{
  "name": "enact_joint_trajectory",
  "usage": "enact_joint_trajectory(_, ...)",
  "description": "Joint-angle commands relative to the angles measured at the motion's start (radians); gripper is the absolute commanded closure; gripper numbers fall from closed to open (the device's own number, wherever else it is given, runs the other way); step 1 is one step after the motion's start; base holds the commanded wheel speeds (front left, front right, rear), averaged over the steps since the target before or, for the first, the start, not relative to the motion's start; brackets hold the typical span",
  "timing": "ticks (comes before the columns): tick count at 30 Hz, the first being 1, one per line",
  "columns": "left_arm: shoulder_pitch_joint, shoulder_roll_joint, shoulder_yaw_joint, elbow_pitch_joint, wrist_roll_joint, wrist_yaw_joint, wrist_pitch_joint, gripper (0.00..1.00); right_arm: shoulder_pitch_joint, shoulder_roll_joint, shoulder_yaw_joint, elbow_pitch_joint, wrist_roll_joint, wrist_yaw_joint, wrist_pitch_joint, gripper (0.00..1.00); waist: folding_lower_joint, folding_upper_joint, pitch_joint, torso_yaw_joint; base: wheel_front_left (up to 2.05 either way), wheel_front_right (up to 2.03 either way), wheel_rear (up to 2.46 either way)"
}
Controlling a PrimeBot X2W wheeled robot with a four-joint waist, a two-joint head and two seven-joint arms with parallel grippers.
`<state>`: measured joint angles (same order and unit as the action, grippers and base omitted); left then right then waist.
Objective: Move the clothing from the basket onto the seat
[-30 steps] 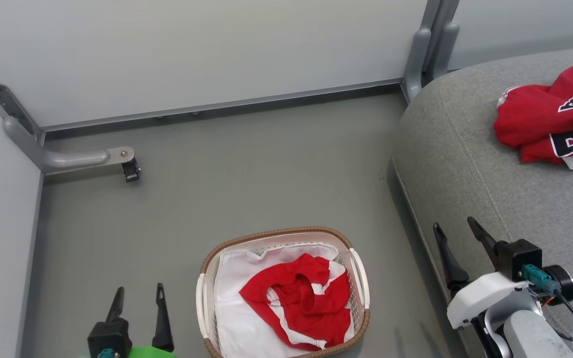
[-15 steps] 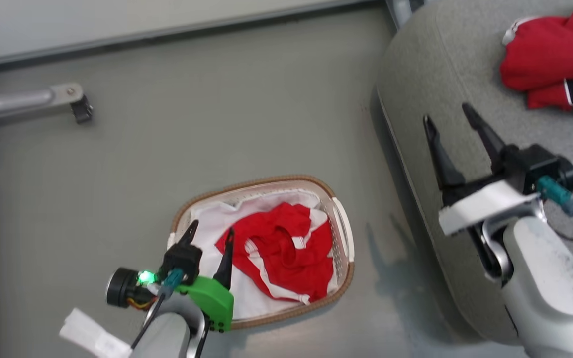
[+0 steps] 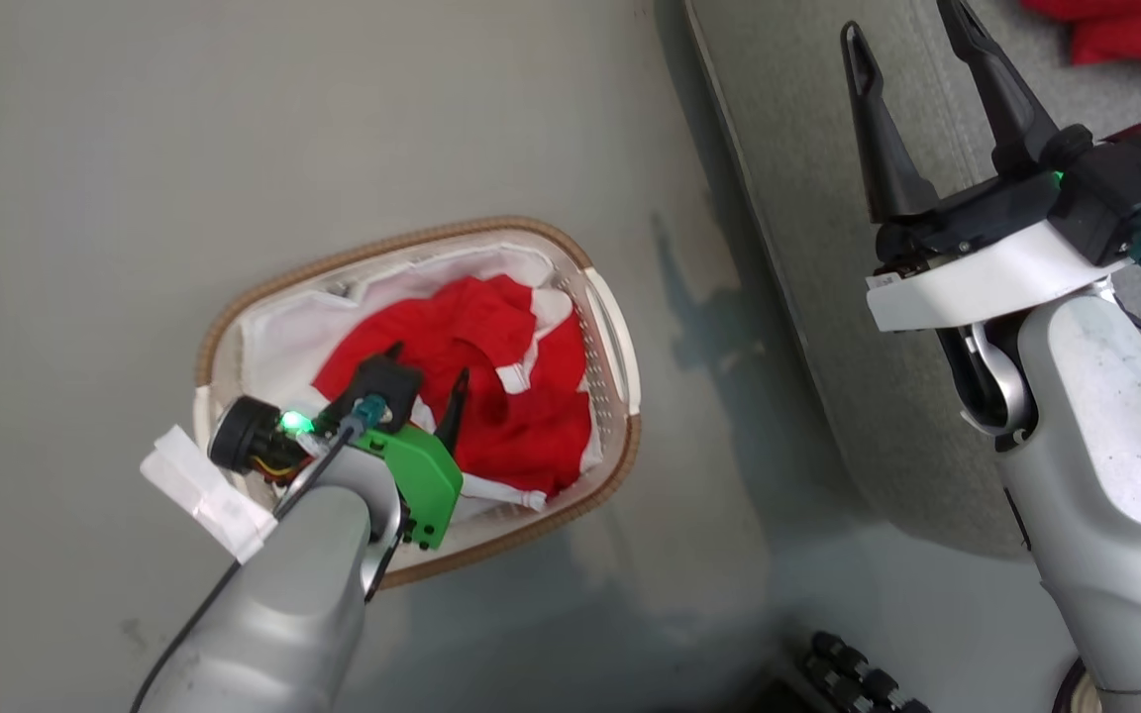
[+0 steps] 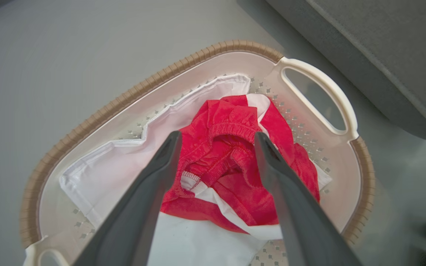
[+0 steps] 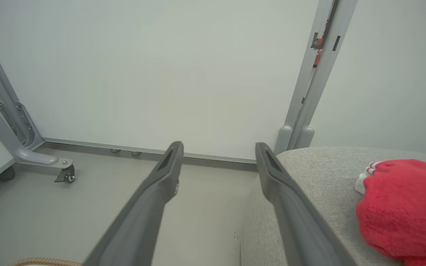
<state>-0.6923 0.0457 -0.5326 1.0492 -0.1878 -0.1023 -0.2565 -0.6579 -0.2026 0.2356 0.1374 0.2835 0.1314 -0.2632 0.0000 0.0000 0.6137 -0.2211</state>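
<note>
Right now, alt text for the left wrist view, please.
The open left pincer hangs over a crumpled red jersey garment with white trim, lying on a white liner sheet in an oval cream plastic basket with a brown woven rim. A light-grey fabric sofa cushion crosses the upper right.

crumpled red clothing (image 3: 516,426) lies in the basket (image 3: 618,337) beside the grey seat (image 3: 828,297).

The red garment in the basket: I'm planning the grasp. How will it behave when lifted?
Probably floppy: the red garment lies crumpled in soft folds, so it should drape and dangle from the left gripper. Likely light, thin fabric. It rests on the loose white liner sheet, which might snag and rise with it out of the basket.
</note>
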Motion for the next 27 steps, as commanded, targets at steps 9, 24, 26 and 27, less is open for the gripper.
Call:
enact_joint_trajectory(9, -0.145, 0.01, -0.105, 0.088, -0.101, -0.02, 0.057, 0.0, -0.058, -0.005, 0.01, -0.035, -0.009, -0.001, -0.002, 0.0, 0.0, 0.0, 0.238, -0.117, 0.0, 0.0, 0.0)
enact_joint_trajectory(24, -0.23, 0.009, -0.233, 0.159, -0.181, 0.011, 0.107, 0.0, -0.065, -0.001, -0.004, -0.043, -0.016, -0.001, -0.002, 0.0, 0.0, 0.0, 0.315, -0.114, 0.0, 0.0, 0.0)
enact_joint_trajectory(26, -0.236, 0.009, -0.243, 0.154, -0.193, 0.007, 0.088, 0.27, -0.063, 0.001, -0.005, -0.04, -0.016, -0.001, -0.002, 0.0, 0.0, 0.0, 0.316, -0.113, 0.0, 0.0, 0.0)
enact_joint_trajectory(27, -0.239, 0.009, -0.249, 0.151, -0.199, 0.005, 0.075, 1.0, -0.063, 0.004, -0.007, -0.039, -0.012, -0.001, -0.002, 0.0, 0.0, 0.0, 0.316, -0.113, 0.0, 0.0, 0.0)
